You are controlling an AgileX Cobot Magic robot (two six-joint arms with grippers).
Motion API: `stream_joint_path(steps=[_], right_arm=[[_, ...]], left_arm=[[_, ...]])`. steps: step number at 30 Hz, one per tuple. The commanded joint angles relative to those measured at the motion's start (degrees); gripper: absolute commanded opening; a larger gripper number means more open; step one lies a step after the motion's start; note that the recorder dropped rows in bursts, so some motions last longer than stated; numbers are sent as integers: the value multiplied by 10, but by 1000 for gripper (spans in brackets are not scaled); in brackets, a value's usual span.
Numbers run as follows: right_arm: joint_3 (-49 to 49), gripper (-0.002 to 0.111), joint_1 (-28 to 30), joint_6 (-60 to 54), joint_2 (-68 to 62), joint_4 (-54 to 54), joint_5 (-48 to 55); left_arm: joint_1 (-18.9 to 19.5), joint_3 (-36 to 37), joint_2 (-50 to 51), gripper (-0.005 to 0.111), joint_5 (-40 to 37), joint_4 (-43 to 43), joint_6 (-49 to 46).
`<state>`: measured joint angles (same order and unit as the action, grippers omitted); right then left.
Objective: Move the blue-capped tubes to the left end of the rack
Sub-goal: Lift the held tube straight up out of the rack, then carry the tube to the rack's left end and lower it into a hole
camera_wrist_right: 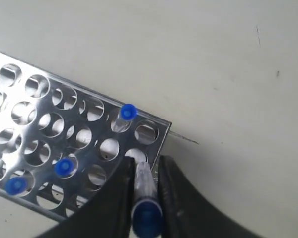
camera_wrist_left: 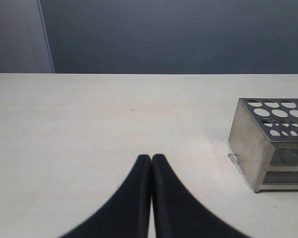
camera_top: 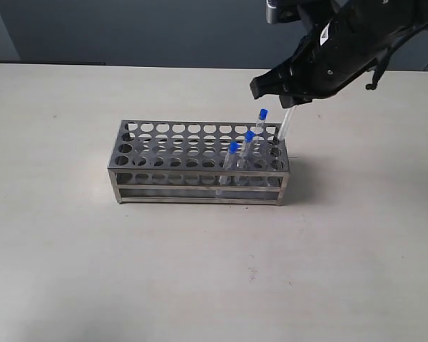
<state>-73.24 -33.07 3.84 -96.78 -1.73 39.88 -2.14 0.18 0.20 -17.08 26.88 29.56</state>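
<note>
From outside: looking at a steel rack set lengthwise, left to right, on a pale table; counting three blue-capped tubes standing in holes at its right end, none at the left; above that same right end, finding the right pincer clenched on a fourth tube, close to upright with a slight lean, lower end at the corner hole. Cannot tell whether clear of the plate or not yet out.

From the left wrist: seeing the left pincer pressed shut on nothing, low over bare table; only the end wall of the rack in sight off to one side, with vacant holes on top.

From the right wrist: looking down the length of the fourth tube, blue cap nearest the lens, gripped between the black fingers of the right pincer; below, spotting the corner of the rack and three more blue-capped tubes in nearby holes.

Judging the coming move: probably a lift along the tube's own near-upright axis, then a carry down the whole long side of the rack, away from the right pincer toward the far left end; a shorter reach there for the left pincer, yet the grip belongs to the right. Likely worth keeping the tube upright for a small hole.
</note>
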Motion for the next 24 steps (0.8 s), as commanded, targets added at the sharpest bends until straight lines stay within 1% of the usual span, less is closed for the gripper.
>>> stream_joint_path(steps=[1,5,8,11,15,18,22,24], right_arm=[[1,0,-3,-15,31,22,5],[-21,0,-36,-38,38,22,2],[-64,0,-71,-69,17,22,2],[-131,0,-102,-96,-27,22,10],[-244,0,-134,-136,-111,22,56],[-323,0,-150,-163,-170,22,76],[-438,0,-164,-177,-248,51,121],[-479,0,-173,-188,-282,63,139]], left_arm=[[-4,-2,-2,1,4,1,0],[-4,-2,-2,1,4,-1,0],[-4,-2,-2,1,4,-1,0],[-4,-2,-2,1,4,-1,0],[-4,-2,-2,1,4,-1,0],[-4,-2,-2,1,4,-1,0],[-4,-2,-2,1,4,-1,0],[-4,-2,-2,1,4,-1,0]])
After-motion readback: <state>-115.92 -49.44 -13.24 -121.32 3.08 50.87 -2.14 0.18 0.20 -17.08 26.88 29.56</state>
